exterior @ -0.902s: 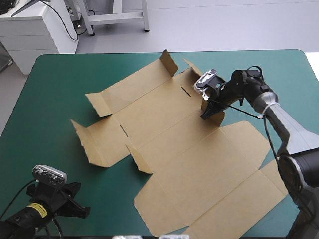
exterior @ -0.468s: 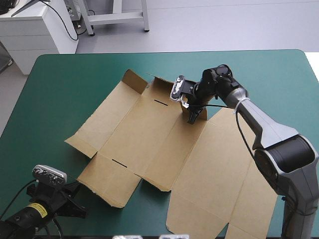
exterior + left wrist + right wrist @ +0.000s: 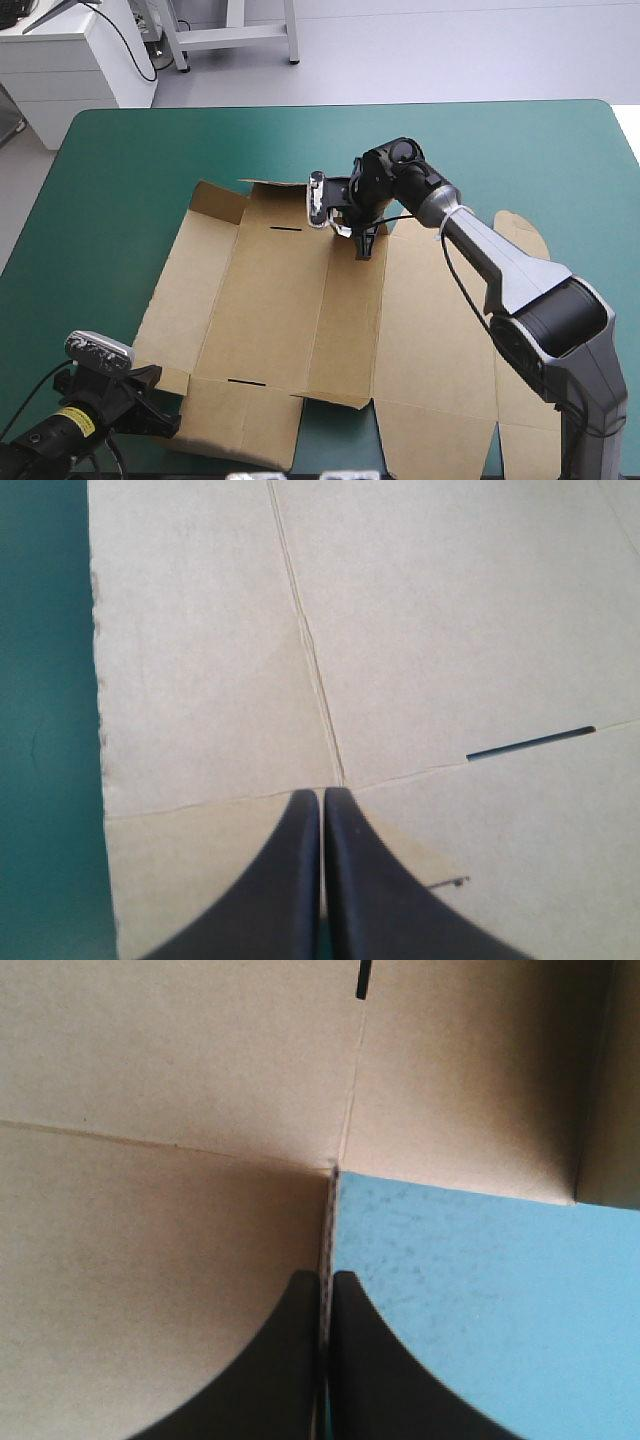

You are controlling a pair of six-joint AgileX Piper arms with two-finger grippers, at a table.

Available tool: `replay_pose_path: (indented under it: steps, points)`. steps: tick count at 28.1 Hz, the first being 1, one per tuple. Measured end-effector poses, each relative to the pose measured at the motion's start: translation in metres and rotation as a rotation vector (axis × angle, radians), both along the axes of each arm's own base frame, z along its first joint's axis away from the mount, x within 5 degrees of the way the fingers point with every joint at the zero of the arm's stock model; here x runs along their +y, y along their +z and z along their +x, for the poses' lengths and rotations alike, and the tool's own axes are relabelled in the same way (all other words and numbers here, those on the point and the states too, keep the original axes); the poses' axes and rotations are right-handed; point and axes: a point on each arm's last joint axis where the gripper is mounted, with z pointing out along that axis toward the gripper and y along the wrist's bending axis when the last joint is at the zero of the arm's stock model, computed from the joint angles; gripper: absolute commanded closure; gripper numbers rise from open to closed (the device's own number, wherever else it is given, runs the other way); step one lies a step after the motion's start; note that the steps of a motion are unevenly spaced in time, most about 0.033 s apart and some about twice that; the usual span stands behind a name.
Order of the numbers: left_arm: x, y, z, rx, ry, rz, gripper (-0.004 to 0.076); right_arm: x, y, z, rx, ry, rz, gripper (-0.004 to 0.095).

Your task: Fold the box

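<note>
Box mostly flat sheet; only far flaps up a bit. R gripper pinching box edge, far side. L gripper closed, empty. Walls, tucks all left.

The right arm reaches from the near right side far forward and to the left. Its wrist bends, so the right gripper points down, with its black fingers pinching an edge of the box. The left gripper sits low at the near left, its fingers joined in one point.
</note>
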Motion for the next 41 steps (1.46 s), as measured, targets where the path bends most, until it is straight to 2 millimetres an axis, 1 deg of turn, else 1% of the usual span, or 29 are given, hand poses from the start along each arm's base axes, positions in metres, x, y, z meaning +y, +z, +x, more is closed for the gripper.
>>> replay_pose_path:
  steps: [5,9,22,27,30,31,34,35,37,41]
  points:
    - [0.000,0.000,0.000,0.000,0.000,0.000,0.0731,0.009,0.002,-0.002,-0.016,0.049,0.045,0.0924]
    - [0.000,0.000,0.000,-0.001,0.000,0.000,0.0731,0.011,0.002,-0.004,-0.021,0.058,0.049,0.0929]
    - [0.000,0.000,0.000,-0.001,0.000,0.000,0.0731,0.012,0.000,-0.004,-0.011,0.059,0.046,0.0927]
    - [0.000,0.000,0.000,0.000,0.000,0.000,0.0731,0.011,-0.004,-0.002,-0.005,0.019,0.027,0.0907]
    - [0.000,0.000,0.000,-0.001,0.000,0.000,0.0731,0.008,-0.004,0.000,-0.022,0.015,-0.003,0.0830]
    - [0.000,0.000,0.000,-0.001,0.000,0.000,0.0731,0.008,-0.004,0.000,-0.029,0.014,-0.010,0.0740]
    - [0.000,0.000,0.000,-0.001,0.000,0.000,0.0731,0.008,-0.002,0.002,-0.056,0.013,0.001,0.0593]
    - [0.000,0.000,0.000,-0.001,0.000,0.000,0.0731,0.009,-0.002,0.003,-0.058,0.012,0.009,0.0564]
    - [0.000,0.000,0.000,-0.001,0.000,0.000,0.0731,0.011,-0.001,0.003,-0.066,0.016,0.031,0.0530]
    - [0.000,0.000,0.000,-0.001,0.000,0.000,0.0731,0.013,0.001,0.005,-0.095,0.025,0.058,0.0533]
